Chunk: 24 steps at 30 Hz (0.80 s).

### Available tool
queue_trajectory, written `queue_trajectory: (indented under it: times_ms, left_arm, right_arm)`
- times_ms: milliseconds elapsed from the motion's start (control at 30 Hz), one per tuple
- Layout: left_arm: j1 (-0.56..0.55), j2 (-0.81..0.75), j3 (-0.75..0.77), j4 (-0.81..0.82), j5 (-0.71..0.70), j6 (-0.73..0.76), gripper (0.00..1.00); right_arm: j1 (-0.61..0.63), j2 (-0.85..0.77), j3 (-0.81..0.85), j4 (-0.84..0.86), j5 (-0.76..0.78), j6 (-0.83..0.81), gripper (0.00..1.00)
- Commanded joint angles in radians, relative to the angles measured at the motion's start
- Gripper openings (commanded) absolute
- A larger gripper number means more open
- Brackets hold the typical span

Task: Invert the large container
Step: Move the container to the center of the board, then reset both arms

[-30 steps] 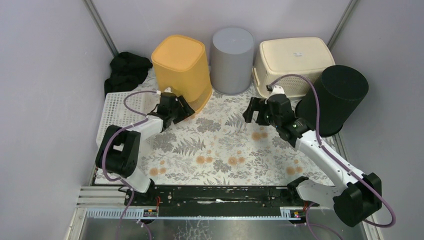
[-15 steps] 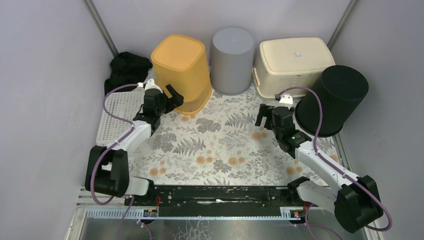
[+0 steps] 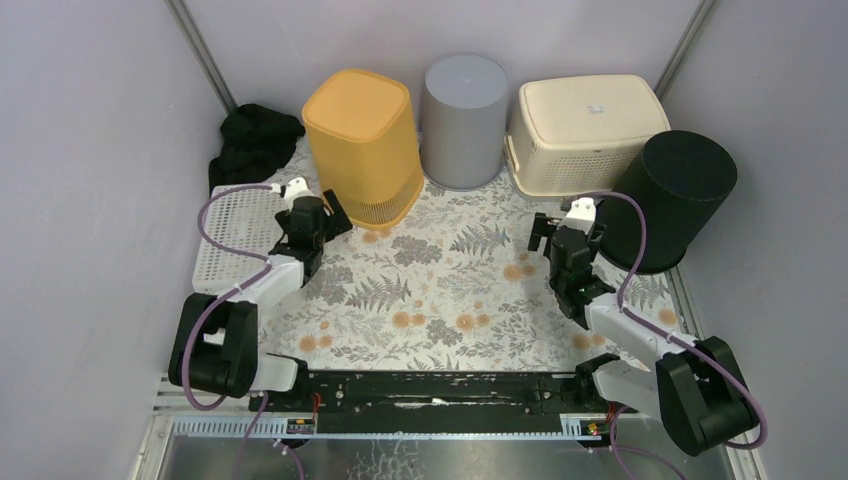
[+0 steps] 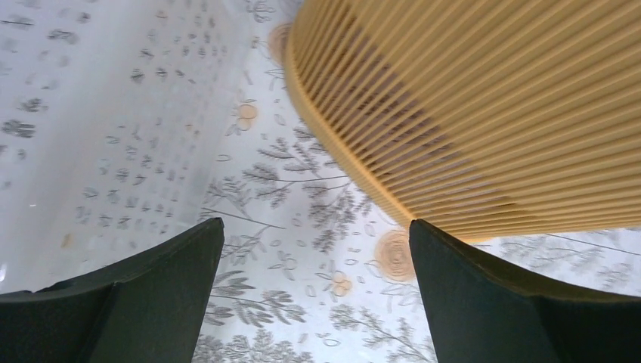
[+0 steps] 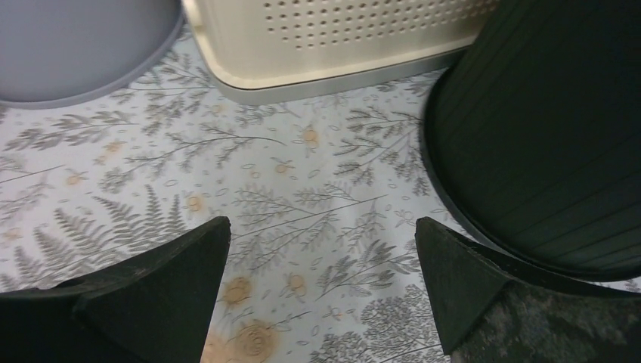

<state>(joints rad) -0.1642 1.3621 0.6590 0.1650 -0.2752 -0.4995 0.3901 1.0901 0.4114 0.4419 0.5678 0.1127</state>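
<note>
Yellow basket [image 3: 365, 140]: it is standing upside down at the far edge of the table [image 3: 440, 290], left of the middle, with its closed bottom facing up.
Black bin [image 3: 675, 195]: it is standing upside down too, against the right edge of the table, near the far right corner.
Left gripper [image 4: 316, 227]: its jaws are standing wide apart and holding nothing. It is hanging just beside the yellow basket's near left side, not touching it.
Right gripper [image 5: 321, 223]: its jaws are also standing wide apart and holding nothing. It is hanging near the black bin's left side, with a bit of table showing between them.
Grey bin [image 3: 463, 115]: it is sitting upside down at the far edge, between the yellow basket and the cream basket [image 3: 585, 125].
Cream basket: it is sitting upside down at the far edge, just behind the black bin.
White tray [image 3: 232, 235]: it is lying flat along the left edge, with the left arm reaching over it.
Black cloth [image 3: 255, 135]: it is lying in a heap in the far left corner.
</note>
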Motion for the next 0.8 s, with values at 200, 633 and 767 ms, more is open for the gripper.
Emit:
queue_trajectory:
  times_ms: [200, 633, 767]
  left_arm:
    - [0.027, 0.008, -0.071, 0.231, -0.163, 0.223, 1.0]
    - [0.039, 0.064, -0.284, 0.666, -0.059, 0.403, 1.0]
    - [0.088, 0.081, -0.432, 0.989, 0.033, 0.414, 1.0]
  right_arm:
    - [-0.098, 0.166, -0.053, 0.346, 0.075, -0.081, 0.99]
    - [-0.249, 0.323, -0.245, 0.806, 0.023, -0.075, 0.99]
    - [-0.253, 0.373, -0.195, 0.759, -0.061, -0.1, 0.99]
